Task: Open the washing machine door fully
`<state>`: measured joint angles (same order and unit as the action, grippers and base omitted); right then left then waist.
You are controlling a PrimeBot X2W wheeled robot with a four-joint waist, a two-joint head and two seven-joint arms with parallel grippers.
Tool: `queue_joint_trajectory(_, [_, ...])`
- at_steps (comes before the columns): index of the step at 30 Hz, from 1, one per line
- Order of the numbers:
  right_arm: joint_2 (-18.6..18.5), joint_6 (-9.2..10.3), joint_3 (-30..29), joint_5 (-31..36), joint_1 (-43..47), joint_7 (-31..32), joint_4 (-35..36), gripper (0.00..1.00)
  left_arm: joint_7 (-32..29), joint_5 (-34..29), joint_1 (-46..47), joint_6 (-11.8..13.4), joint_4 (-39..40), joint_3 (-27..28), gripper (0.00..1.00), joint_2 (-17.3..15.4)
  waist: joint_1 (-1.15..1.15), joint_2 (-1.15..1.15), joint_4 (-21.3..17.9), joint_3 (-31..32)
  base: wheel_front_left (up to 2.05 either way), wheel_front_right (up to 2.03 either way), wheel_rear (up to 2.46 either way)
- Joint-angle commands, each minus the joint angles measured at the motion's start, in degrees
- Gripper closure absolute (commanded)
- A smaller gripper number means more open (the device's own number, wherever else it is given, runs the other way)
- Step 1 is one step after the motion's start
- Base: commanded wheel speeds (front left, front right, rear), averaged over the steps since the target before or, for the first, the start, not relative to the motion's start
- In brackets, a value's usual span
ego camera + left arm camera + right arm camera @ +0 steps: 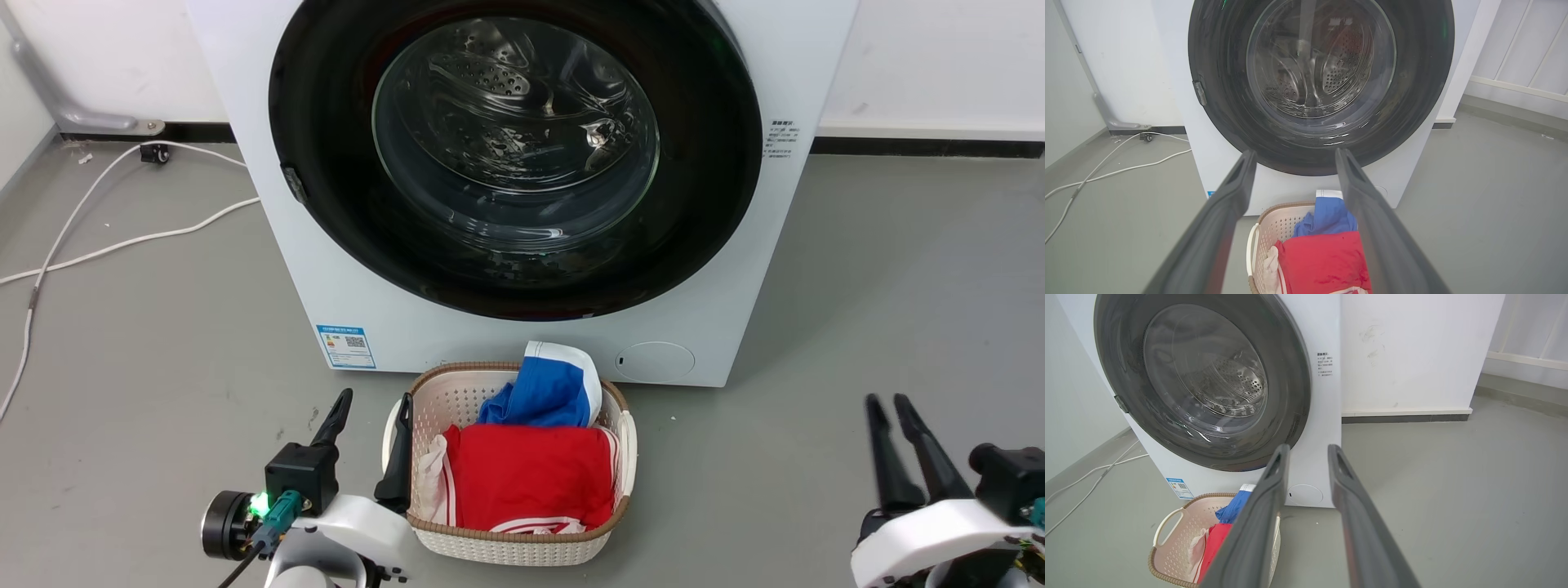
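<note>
The washing machine (457, 339) is a big white box straight ahead. Its door (514, 147), a glossy black disc with a clear glass bowl, lies flat against the front, with a small catch (294, 184) on its left rim. My left gripper (375, 396) is open and empty, low on the left beside the basket, well short of the door (1321, 73). My right gripper (887, 398) stands at the lower right, far from the machine, its fingers a narrow gap apart with nothing between them. The right wrist view shows the door (1204, 379) from the right, beyond that gripper (1308, 447).
A cream laundry basket (449, 404) holding red and blue clothes sits on the floor right before the machine, between my arms. White cables (122, 241) run over the grey floor at left. A blue sticker (346, 346) and a round flap (655, 360) are low on the front.
</note>
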<state>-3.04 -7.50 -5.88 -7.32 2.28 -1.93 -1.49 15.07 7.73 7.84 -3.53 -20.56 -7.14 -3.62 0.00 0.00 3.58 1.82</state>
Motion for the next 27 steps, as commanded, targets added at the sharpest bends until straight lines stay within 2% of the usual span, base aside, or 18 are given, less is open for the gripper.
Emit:
queue_joint_trajectory(1, [0.2, 0.01, -0.5, -1.0, -0.7, 0.1, 0.0, 1.0, 0.1, -0.3, 0.1, -0.2, 0.2, 0.1, 0.0, 0.0, 0.0, 0.0, 0.0, 0.0, 0.0, 0.0, 0.0])
queue_joint_trajectory(4, [0.2, 0.01, -1.9, -5.2, -1.0, 0.5, -0.2, 1.0, 0.1, -0.5, 0.4, -0.3, 0.5, 0.3, 0.0, 0.1, 0.0, 0.0, 0.0, -0.1, 0.0, 0.0, 0.0])
queue_joint_trajectory(7, [0.2, 0.01, -4.1, -16.7, -1.5, 1.0, -1.2, 1.0, 0.1, -0.3, 0.5, -0.3, 0.9, 0.7, 0.0, 0.2, 0.0, 0.0, 0.1, -0.3, 0.0, 0.0, 0.0])
queue_joint_trajectory(15, [0.2, 0.0, -9.3, -61.7, -5.4, 3.1, -7.7, 1.0, 0.1, -0.3, 1.0, 0.0, 2.6, 0.8, 0.0, 0.4, 0.0, 0.0, -0.1, -1.3, 0.0, 0.0, 0.0])
queue_joint_trajectory(18, [0.1, 0.0, -11.8, -74.3, -8.0, 4.8, -11.1, 1.0, 0.1, -0.1, 1.5, 0.2, 3.4, 0.8, 0.0, 0.5, 0.0, 0.0, -0.2, -2.3, 0.0, 0.0, 0.0])
queue_joint_trajectory(21, [0.1, 0.0, -14.9, -81.7, -12.1, 6.9, -14.2, 1.0, 0.1, -0.1, 2.4, 0.5, 4.5, 0.6, 0.0, 0.6, 0.0, 0.0, -0.3, -4.3, 0.0, 0.0, 0.0])
queue_joint_trajectory(27, [-4.5, 0.0, -17.0, -88.1, -23.4, 10.1, -21.7, 1.0, 0.1, -0.1, 4.6, 1.1, 7.1, 0.4, 0.0, 0.6, 0.0, 0.0, -0.9, -10.3, 0.0, 0.0, 0.0])
